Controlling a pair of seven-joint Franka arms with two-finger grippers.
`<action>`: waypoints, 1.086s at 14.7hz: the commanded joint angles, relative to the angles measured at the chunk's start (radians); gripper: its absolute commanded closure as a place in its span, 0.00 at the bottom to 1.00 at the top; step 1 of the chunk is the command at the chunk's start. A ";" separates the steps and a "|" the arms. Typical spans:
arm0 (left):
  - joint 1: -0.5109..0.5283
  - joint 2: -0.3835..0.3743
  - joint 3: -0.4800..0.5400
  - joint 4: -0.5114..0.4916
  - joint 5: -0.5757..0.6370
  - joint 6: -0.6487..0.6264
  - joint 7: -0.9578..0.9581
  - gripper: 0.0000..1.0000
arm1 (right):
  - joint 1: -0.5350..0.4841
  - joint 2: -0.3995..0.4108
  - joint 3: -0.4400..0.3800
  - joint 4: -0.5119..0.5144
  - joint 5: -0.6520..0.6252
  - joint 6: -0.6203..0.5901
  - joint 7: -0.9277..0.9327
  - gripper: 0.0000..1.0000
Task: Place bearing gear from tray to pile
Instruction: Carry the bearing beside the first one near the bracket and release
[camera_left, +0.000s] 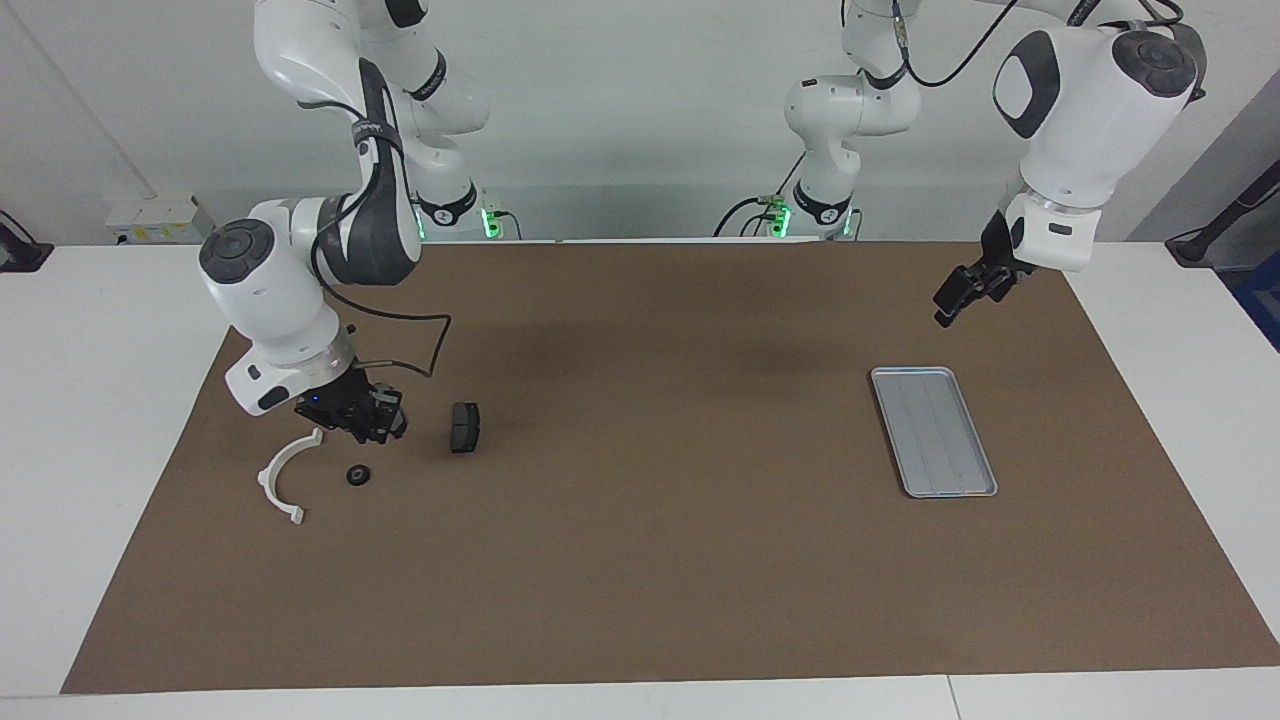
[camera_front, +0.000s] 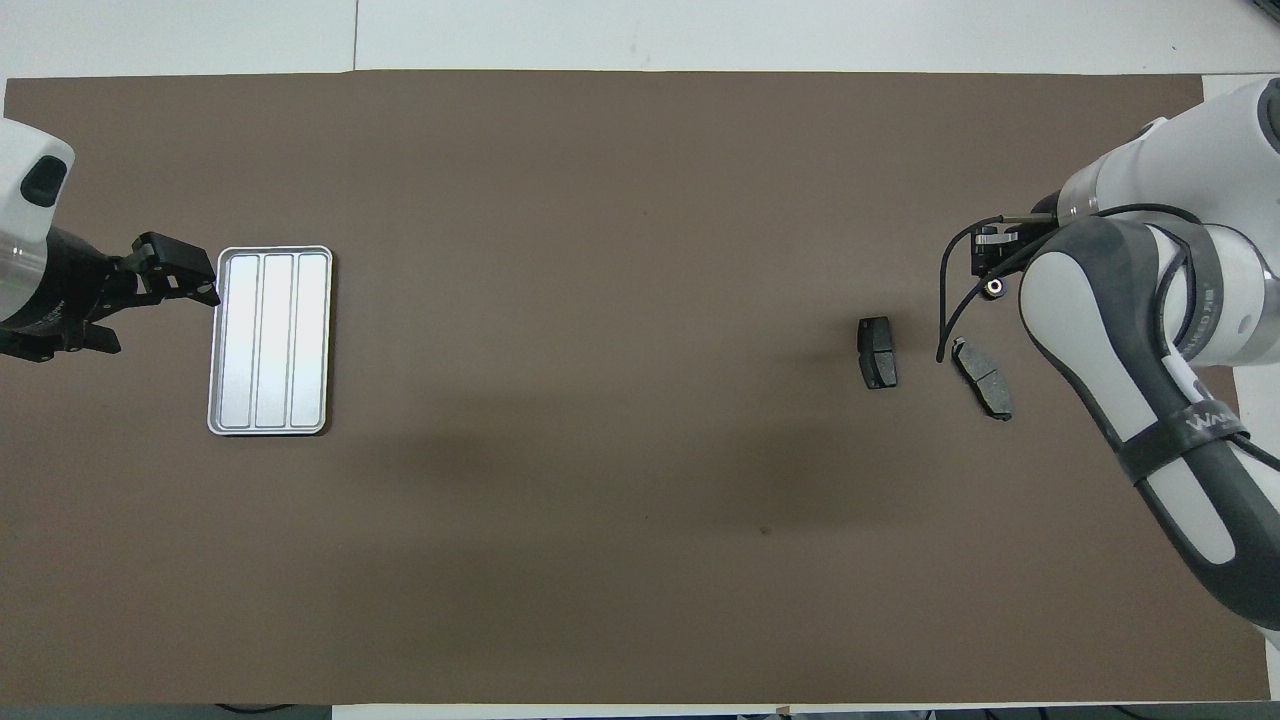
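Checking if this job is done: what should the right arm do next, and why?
Probably lift the right gripper away: it is most likely closed on something over the pile, the bearing gear lies beside the white arc bracket, the tray is bare, and the left gripper waits by it.

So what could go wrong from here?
1. The right pincer hangs low, most likely closed on something, beside the bearing gear and white arc bracket; a sideways move might knock either.
2. Its slack cable loops close to a brake pad and could drag it.
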 joint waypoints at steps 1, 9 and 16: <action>0.007 -0.026 -0.005 -0.026 -0.016 0.015 0.006 0.00 | -0.025 0.024 0.019 -0.009 -0.018 0.047 -0.031 1.00; 0.007 -0.026 -0.005 -0.026 -0.016 0.015 0.006 0.00 | -0.008 0.103 0.021 -0.003 -0.017 0.157 -0.017 1.00; 0.007 -0.026 -0.004 -0.026 -0.016 0.015 0.006 0.00 | 0.032 0.144 0.019 -0.002 -0.017 0.197 0.007 1.00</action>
